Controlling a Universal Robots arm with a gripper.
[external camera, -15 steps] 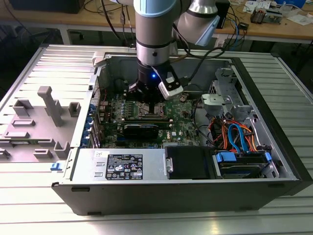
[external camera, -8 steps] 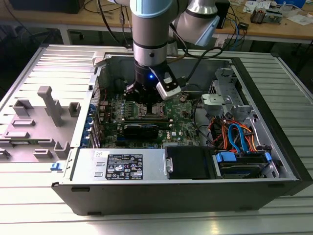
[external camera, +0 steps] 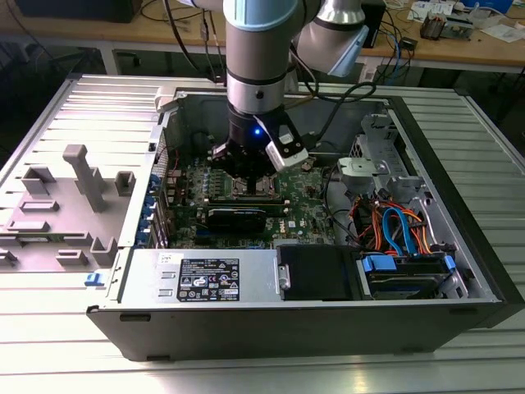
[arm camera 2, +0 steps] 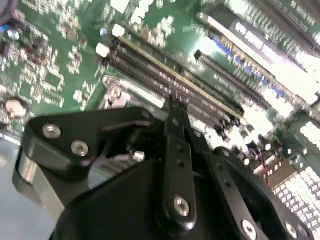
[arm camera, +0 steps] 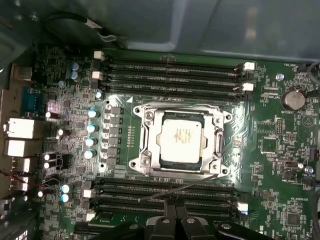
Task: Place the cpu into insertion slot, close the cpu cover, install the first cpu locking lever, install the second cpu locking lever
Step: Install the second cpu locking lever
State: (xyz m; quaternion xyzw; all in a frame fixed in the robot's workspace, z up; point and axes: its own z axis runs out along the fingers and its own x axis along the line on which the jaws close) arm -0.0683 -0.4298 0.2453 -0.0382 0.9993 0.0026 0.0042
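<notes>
In the first wrist view the tool (arm camera: 171,218) sits nearest, its black fingers (arm camera: 165,227) drawn narrow together with nothing seen between them, just over the memory slots (arm camera: 165,192). A thin locking lever (arm camera: 180,188) slants across those slots, its far end at the socket's edge. Just beyond, the cpu (arm camera: 181,137) lies flat in the insertion slot (arm camera: 150,162), its silvery top showing through the window of the cpu cover (arm camera: 218,134), which lies closed over it. Past the socket run more memory slots (arm camera: 170,75). In the exterior view the arm (external camera: 258,57) reaches down into the open computer case (external camera: 459,205), which rests on the table (external camera: 262,373).
</notes>
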